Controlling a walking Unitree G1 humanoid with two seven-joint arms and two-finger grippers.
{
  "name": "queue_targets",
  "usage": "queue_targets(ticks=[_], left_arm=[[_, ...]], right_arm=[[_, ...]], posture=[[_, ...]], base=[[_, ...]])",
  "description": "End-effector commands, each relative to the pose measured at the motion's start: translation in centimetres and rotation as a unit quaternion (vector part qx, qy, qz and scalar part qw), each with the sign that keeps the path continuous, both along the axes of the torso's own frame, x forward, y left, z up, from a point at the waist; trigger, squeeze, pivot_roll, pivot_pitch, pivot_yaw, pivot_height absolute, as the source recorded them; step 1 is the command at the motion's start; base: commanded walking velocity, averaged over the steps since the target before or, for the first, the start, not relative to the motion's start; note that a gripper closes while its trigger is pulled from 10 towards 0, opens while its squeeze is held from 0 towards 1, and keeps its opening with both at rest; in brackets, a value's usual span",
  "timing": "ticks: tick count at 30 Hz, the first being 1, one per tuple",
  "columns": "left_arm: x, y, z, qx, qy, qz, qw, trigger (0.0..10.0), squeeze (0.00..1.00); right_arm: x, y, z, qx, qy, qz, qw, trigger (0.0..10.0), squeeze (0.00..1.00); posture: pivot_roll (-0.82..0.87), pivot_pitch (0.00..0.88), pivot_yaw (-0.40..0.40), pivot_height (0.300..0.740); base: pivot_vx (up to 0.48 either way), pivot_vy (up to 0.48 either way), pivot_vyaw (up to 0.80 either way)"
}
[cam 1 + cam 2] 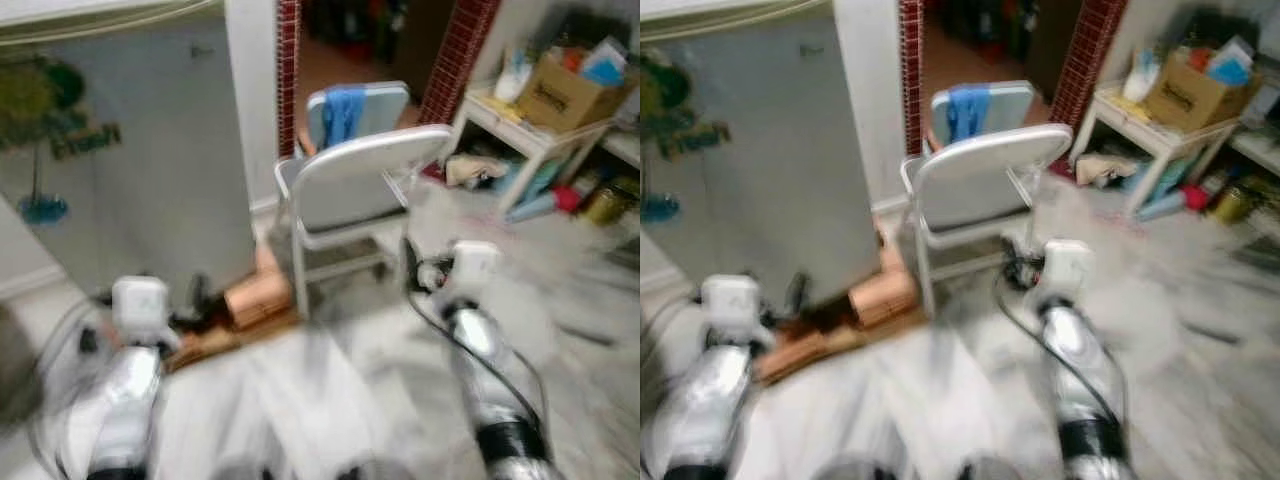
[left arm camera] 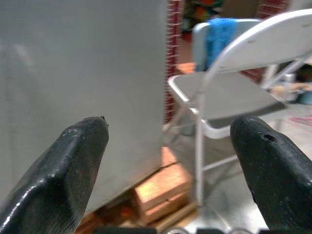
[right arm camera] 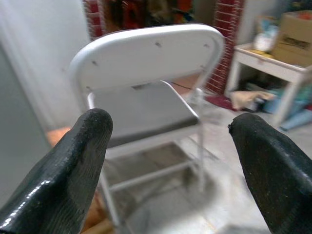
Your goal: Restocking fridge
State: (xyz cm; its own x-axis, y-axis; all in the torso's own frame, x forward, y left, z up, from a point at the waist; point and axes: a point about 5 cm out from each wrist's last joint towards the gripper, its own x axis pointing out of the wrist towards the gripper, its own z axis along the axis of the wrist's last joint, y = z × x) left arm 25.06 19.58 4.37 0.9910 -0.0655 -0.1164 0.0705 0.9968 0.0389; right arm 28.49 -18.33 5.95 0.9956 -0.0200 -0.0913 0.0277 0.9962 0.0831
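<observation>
The grey fridge (image 1: 130,150) stands at the left with its door closed and coloured stickers on its side. It rests on wooden blocks (image 1: 255,295). My left gripper (image 2: 170,161) is open and empty, held low in front of the fridge's lower corner. My right gripper (image 3: 170,161) is open and empty too, facing the back of a grey folding chair (image 1: 365,185). Both silver arms (image 1: 125,400) reach forward at the bottom of the blurred head views.
The folding chair stands just right of the fridge, and a second chair with a blue cloth (image 1: 342,110) is behind it. A white shelf table (image 1: 520,130) with a cardboard box (image 1: 570,90) and clutter is at the right. A red brick doorway (image 1: 288,70) lies behind.
</observation>
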Motion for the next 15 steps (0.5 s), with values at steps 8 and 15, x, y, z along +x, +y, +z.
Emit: queue_targets(ticks=[8, 15], left_arm=[[-0.6, 1.0, -0.1, 0.012, -0.001, 0.007, 1.000, 10.0, 0.00], [-1.5, 0.8, -0.4, 0.015, 0.000, 0.006, 1.000, 10.0, 0.00]], right_arm=[[-0.5, -0.4, 0.3, -0.009, -0.012, 0.001, 1.000, 10.0, 0.00], [-1.5, -0.9, -0.1, -0.014, -0.007, -0.005, 1.000, 10.0, 0.00]], posture=[[0.01, 0.000, -0.039, 0.740], [0.00, 0.000, -0.032, 0.740]], base=[[0.000, 0.480, 0.00], [0.000, 0.480, 0.00]])
